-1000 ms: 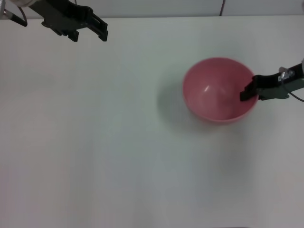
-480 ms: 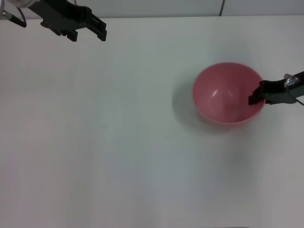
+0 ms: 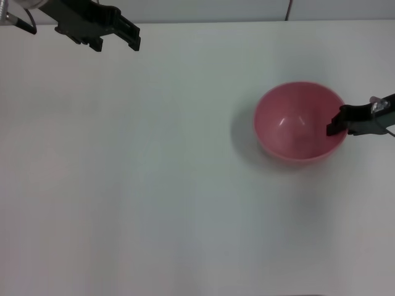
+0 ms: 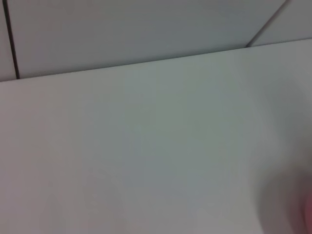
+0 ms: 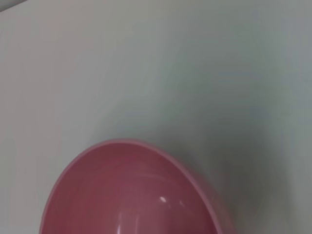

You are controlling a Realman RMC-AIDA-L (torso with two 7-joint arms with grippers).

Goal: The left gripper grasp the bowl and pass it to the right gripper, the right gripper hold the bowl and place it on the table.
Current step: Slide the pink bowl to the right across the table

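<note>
The pink bowl (image 3: 296, 121) sits upright on the right part of the white table (image 3: 173, 185), with a shadow close under its left side. My right gripper (image 3: 334, 126) is shut on the bowl's right rim, one finger reaching inside. In the right wrist view the bowl (image 5: 131, 190) fills the lower part, and no fingers show there. My left gripper (image 3: 131, 39) hangs at the far left corner, away from the bowl, its fingers spread with nothing between them.
The table's far edge (image 3: 247, 22) meets a grey wall with a dark seam (image 3: 289, 9). The left wrist view shows bare table (image 4: 146, 146), the wall behind it and a bit of the bowl's pink edge in the lower right corner.
The bowl and my right gripper have moved right and a little toward me over the second, and barely shifted in the last half second. The left gripper has stayed put.
</note>
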